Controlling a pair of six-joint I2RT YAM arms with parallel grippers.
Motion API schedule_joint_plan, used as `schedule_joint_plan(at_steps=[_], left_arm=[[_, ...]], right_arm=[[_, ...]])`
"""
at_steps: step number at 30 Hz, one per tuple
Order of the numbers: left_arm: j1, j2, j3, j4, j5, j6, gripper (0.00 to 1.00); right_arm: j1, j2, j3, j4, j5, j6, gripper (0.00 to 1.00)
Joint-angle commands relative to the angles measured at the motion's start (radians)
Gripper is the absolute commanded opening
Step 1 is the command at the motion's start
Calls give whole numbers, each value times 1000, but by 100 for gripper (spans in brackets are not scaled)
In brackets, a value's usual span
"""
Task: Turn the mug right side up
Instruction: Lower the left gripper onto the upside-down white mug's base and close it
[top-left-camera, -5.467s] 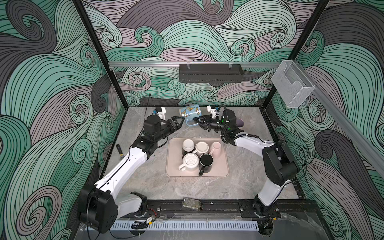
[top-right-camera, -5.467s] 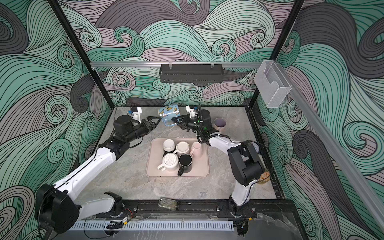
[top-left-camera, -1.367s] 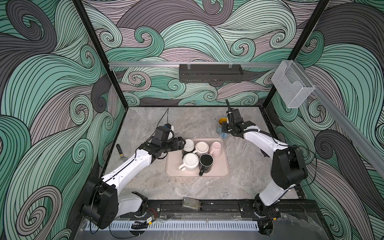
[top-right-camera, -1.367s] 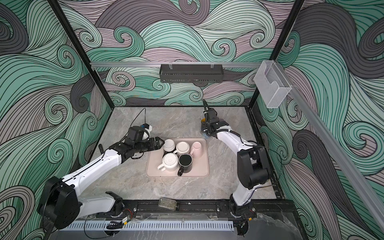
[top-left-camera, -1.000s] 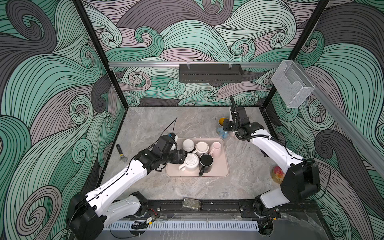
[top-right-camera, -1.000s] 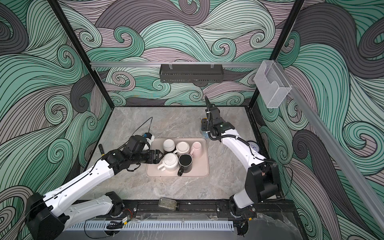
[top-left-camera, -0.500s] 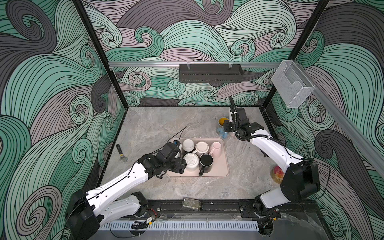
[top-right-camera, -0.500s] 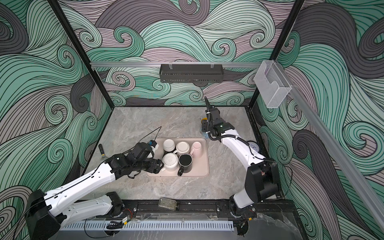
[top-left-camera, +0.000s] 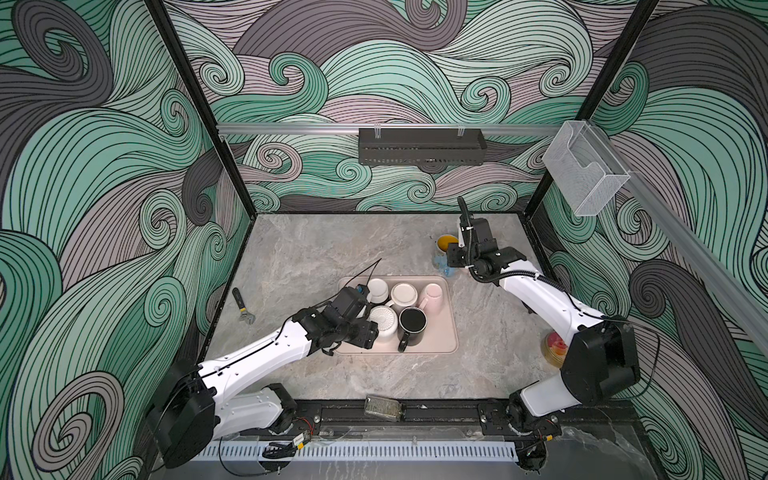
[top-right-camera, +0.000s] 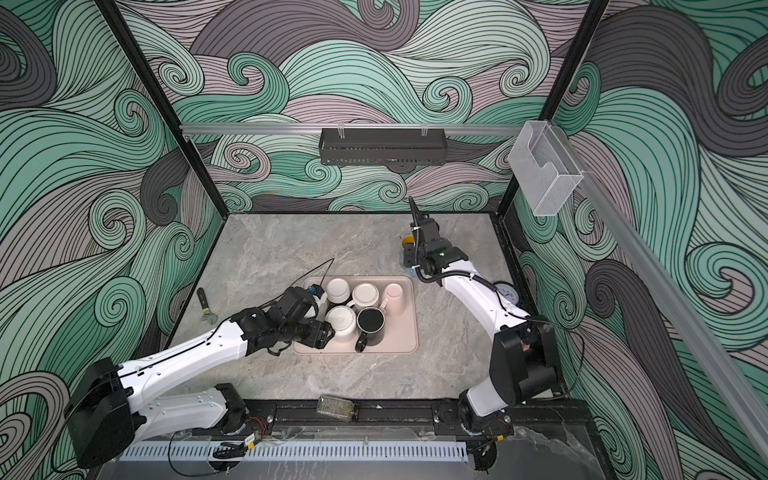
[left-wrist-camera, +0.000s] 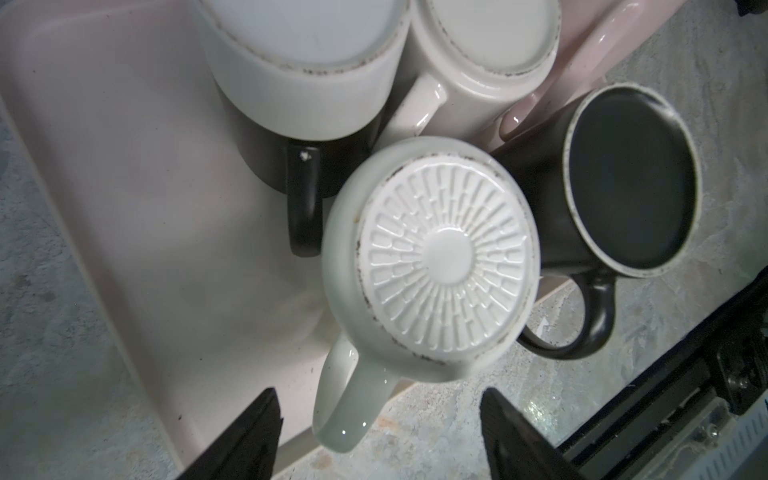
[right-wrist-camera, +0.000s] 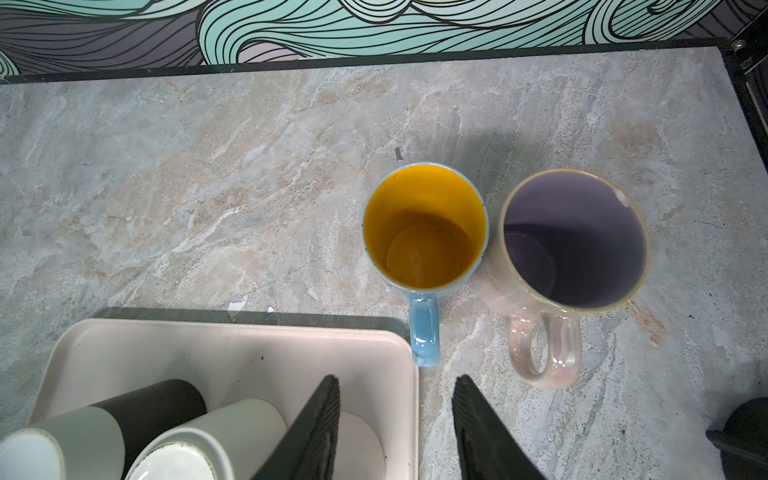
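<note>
A white mug with a ribbed base stands upside down in the pink tray, at its front left in both top views. My left gripper hovers open just over it. The mug's handle lies between the two black fingers, which do not touch it. My right gripper is open and empty above the tray's back right corner. Close by stand an upright blue mug with a yellow inside and an upright purple-lined mug.
The tray also holds four upside-down mugs: black, white-and-black, cream and pink. A wrench lies left of the tray. A red-and-yellow object sits by the right arm's base.
The left arm swung from the tray's back left toward its front and came over the ribbed white mug, its jaws still open. The right arm has stayed still over the last second.
</note>
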Motion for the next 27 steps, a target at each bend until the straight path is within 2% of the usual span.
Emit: schedule_joint_plan(at_steps=[1,3,8,13,16,19,21,24,27], left_arm=[[-8,10,2,26,22,12,75],[-10,10,-10,34,29,7,73],[-12,13,-18,29,30,4,61],[-14,18,-24,31,36,4,54],[-20,27,-24,32,55,2,40],[-26,36,-26,35,57,2,33],[-28,49,-17,19,39,6,35],[-28,69,-4,2,7,5,47],[-30,85,5,5,-22,-1,49]], right_arm=[[5,5,-14,15,-7,12,46],[5,5,-21,22,-10,16,46],[5,4,-36,36,-24,25,45],[5,3,-44,35,-25,24,45],[5,2,-46,36,-25,23,45],[5,4,-52,35,-22,25,45],[5,3,-58,67,-21,29,45],[5,3,-66,73,-25,30,45],[5,4,-72,80,-33,34,45]])
